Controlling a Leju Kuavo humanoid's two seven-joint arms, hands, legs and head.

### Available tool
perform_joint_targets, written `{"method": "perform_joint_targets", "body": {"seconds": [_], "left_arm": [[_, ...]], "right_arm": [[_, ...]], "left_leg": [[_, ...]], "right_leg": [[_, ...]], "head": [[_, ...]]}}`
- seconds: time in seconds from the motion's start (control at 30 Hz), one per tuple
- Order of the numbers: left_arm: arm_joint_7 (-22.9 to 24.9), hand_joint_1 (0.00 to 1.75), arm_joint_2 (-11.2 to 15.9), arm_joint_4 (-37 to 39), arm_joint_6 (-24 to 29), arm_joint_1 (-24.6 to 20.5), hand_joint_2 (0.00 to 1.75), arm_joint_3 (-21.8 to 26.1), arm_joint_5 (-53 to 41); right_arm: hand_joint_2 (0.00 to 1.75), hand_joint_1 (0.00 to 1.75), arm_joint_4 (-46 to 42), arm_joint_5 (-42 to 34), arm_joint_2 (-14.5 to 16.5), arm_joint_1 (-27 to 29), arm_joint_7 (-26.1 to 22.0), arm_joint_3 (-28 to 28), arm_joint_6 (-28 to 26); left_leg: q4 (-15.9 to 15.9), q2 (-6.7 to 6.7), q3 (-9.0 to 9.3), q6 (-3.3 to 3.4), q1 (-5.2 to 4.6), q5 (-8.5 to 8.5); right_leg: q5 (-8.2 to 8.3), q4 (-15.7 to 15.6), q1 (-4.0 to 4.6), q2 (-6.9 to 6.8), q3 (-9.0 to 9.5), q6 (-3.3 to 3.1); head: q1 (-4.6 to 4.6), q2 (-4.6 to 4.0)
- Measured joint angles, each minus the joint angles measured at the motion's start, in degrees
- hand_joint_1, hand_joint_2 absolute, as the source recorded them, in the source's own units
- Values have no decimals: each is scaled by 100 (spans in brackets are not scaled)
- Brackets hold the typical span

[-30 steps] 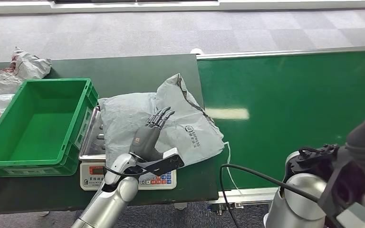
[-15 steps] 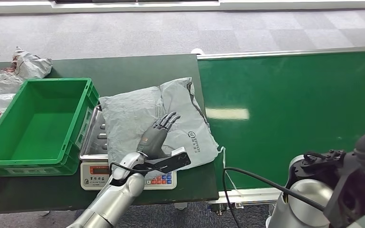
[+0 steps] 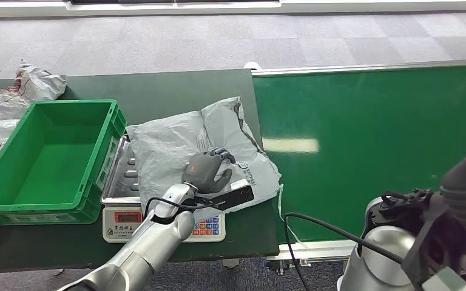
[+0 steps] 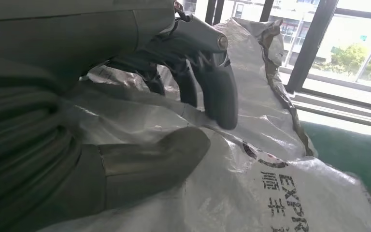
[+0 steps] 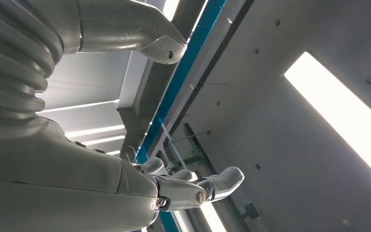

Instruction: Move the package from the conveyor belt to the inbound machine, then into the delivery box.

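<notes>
A crumpled grey plastic package (image 3: 176, 142) lies across the steel pan of the weighing scale (image 3: 121, 215), its right part hanging over onto the dark table. My left hand (image 3: 205, 170) rests on top of it with fingers curled down into the plastic. In the left wrist view the dark fingers (image 4: 220, 92) and the thumb (image 4: 149, 159) press a fold of the package (image 4: 251, 193) between them. The green delivery box (image 3: 48, 151) stands left of the scale, with nothing in it. My right hand (image 5: 77, 183) points up at the ceiling, fingers apart, holding nothing.
The green conveyor belt (image 3: 370, 139) runs to the right of the table (image 3: 176, 88). Other crumpled bags (image 3: 30, 85) lie behind and left of the box. My right arm (image 3: 400, 242) and a black cable hang at the lower right.
My left hand's fingers, stretched out flat over the package a second ago, have curled down and closed on the plastic. The package's raised edge has settled slightly.
</notes>
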Motion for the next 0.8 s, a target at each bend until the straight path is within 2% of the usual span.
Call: {"method": "perform_joint_targets", "body": {"seconds": [0.4, 0.53, 0.67, 0.8], "left_arm": [[103, 175, 2, 61, 85, -69, 175, 0, -183], [127, 0, 2, 60, 156, -74, 175, 0, -253], [200, 0, 4, 57, 267, -83, 175, 3, -317], [360, 0, 16, 86, 159, -132, 175, 4, -494]], "right_arm": [[175, 0, 143, -45, -1, 3, 0, 0, 0], [175, 0, 158, -60, -1, 3, 0, 0, 0], [175, 0, 184, -58, -1, 4, 0, 0, 0], [175, 0, 228, -55, -1, 4, 0, 0, 0]], "left_leg": [[0, 0, -2, 0, 0, 0], [0, 0, -2, 0, 0, 0], [0, -1, -3, 0, 1, 0], [0, -1, -3, 0, 1, 0]], "right_leg": [[0, 0, 0, 0, -1, 0], [0, 0, 0, 0, -1, 0], [0, 0, 0, 0, -2, 0], [0, 0, 0, -1, -2, 0]], "head": [[1, 0], [1, 0], [0, 0], [0, 0]]}}
